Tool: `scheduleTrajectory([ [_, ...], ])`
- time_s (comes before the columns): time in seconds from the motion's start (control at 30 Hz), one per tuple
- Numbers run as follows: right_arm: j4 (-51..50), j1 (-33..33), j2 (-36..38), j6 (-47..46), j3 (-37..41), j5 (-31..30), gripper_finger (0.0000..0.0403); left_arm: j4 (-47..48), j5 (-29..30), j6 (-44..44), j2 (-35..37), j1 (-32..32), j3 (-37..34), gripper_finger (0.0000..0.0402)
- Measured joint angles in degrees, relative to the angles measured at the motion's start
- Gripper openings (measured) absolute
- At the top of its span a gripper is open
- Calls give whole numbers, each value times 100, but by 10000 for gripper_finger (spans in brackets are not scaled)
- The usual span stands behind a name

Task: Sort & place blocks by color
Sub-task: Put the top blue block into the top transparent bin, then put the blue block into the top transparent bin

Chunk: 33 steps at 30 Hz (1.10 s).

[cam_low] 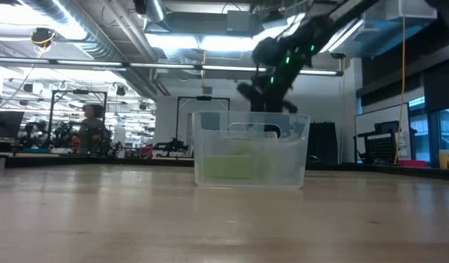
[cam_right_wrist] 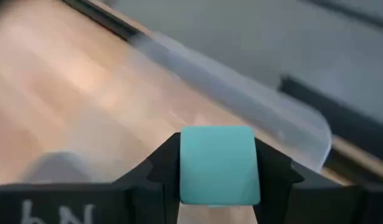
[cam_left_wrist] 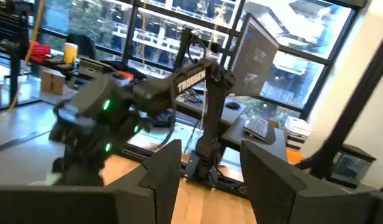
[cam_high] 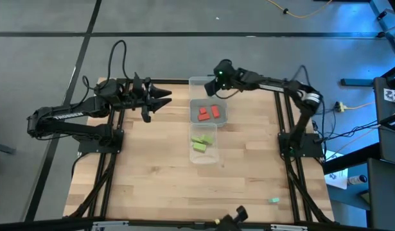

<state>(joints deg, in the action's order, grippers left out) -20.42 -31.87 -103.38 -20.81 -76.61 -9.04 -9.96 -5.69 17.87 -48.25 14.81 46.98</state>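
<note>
Three clear trays stand in a column at the table's middle. The far tray (cam_high: 200, 83) looks empty, the middle one (cam_high: 224, 117) holds red blocks (cam_high: 209, 113), and the near one (cam_high: 213, 156) holds lime blocks (cam_high: 202, 142). My right gripper (cam_high: 214, 90) hangs over the far tray, shut on a mint teal block (cam_right_wrist: 219, 163). In the low view it (cam_low: 271, 91) hovers above the trays (cam_low: 250, 150). Another teal block (cam_high: 273, 201) lies on the table near the right near corner. My left gripper (cam_high: 166, 99) is open, held left of the trays. My right gripper pinches the mint teal block (cam_right_wrist: 219, 186) between its two fingers (cam_right_wrist: 161, 165), one on each opposite side face. The block is lifted clear, above the far tray's rim (cam_right_wrist: 253, 99).
Bare wooden table (cam_high: 146, 167) spreads left of and in front of the trays. Arm frames run along both side edges. In the left wrist view the open fingers (cam_left_wrist: 163, 168) face the right arm (cam_left_wrist: 179, 84). A person (cam_low: 90, 131) stands far behind the table.
</note>
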Motion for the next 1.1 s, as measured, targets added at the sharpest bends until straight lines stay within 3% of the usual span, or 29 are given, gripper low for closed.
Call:
scheduleTrajectory([
  [0.2, 197, -102, -666, -451, 3, 160, 135, -2, 67, 0, 0, 0, 0, 157],
  [0.43, 279, -104, -861, -719, -6, 147, 135, -2, 71, -2, 0, 0, -2, 157],
  [0.5, 294, -106, -863, -740, -6, 146, 161, -2, 71, -2, 0, 0, -2, 157],
  [0.7, 297, -97, -859, -735, -8, 162, 289, -2, 71, -1, 2, 0, -2, 157],
  [0.8, 286, -104, -836, -716, -8, 326, 329, -2, 71, -2, 2, 0, -4, 157],
  [1.1, -10, -97, 46, 260, -8, 419, 352, -2, 71, -2, 2, 1, -4, 157],
])
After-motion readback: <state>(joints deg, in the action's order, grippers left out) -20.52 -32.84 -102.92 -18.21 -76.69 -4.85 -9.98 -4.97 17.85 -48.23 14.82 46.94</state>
